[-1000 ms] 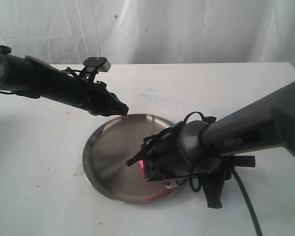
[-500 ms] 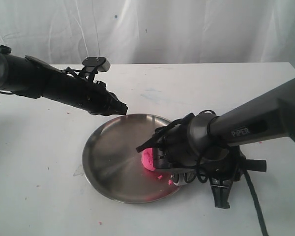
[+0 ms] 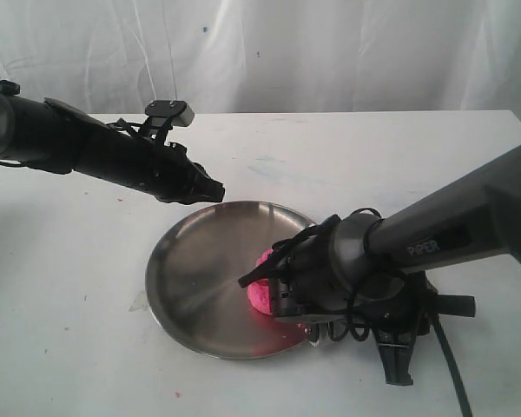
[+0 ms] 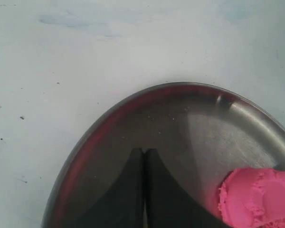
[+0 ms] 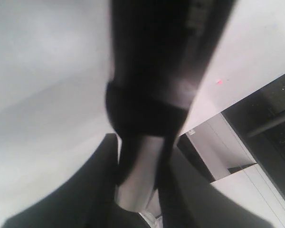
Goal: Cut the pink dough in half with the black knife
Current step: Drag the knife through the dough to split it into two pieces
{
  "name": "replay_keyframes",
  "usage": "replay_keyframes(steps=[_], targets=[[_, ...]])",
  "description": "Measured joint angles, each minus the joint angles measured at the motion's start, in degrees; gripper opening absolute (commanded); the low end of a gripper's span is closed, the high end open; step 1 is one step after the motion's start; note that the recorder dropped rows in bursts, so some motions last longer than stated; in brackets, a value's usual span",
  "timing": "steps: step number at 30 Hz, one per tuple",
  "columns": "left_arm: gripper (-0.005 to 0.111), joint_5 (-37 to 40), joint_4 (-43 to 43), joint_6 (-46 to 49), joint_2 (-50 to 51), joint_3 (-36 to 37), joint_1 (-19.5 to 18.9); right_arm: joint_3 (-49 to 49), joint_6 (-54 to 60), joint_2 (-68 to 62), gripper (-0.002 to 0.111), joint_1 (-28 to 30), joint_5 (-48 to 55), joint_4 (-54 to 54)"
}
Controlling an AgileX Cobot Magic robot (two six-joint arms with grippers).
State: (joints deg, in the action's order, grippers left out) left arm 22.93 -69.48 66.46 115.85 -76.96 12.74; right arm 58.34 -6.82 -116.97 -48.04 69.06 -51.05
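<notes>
On a white surface (image 3: 87, 287), a round steel plate (image 3: 191, 269) holds the pink dough (image 3: 264, 294), a single rounded lump lying on the plate's right half in the exterior view, near the rim closest to the right arm. In the left wrist view the same lump (image 4: 257, 197) is a matte, slightly ridged mound on the plate's (image 4: 133, 123) bare metal, with a rough groove visible across the part in view.

The right tool (image 3: 273, 280) sits low over the plate, right at the dough, and a slim dark point, the black knife (image 3: 250, 277), juts from it toward the plate's centre. The blade tip hangs above the metal just beside the lump; whether the edge touches the dough cannot be told, as the tool hides that side. The right wrist view is blurred, showing the tool (image 5: 140, 175) with its two fingers closed in narrowly around a dark shaft that appears to be the knife (image 5: 147, 123).

The left tool (image 3: 210, 191) hovers over the plate's far-left rim, well apart from the dough. Its fingers (image 4: 128, 190) are pressed together with only a thin seam between them, holding nothing.
</notes>
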Motion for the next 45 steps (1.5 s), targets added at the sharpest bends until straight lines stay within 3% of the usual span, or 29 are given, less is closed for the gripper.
replay_keyframes(steps=[8, 22, 45], targets=[[0.0, -0.03, 0.0, 0.0, 0.0, 0.0, 0.0, 0.0, 1.84, 0.1, 0.0, -2.65, 0.34, 0.74], [0.0, -0.03, 0.0, 0.0, 0.0, 0.0, 0.0, 0.0, 1.86, 0.1, 0.0, 3.1, 0.11, -3.25], [0.0, -0.13, 0.0, -0.22, 0.0, 0.0, 0.0, 3.34, 0.94, -2.3, 0.0, 4.41, 0.33, -6.88]])
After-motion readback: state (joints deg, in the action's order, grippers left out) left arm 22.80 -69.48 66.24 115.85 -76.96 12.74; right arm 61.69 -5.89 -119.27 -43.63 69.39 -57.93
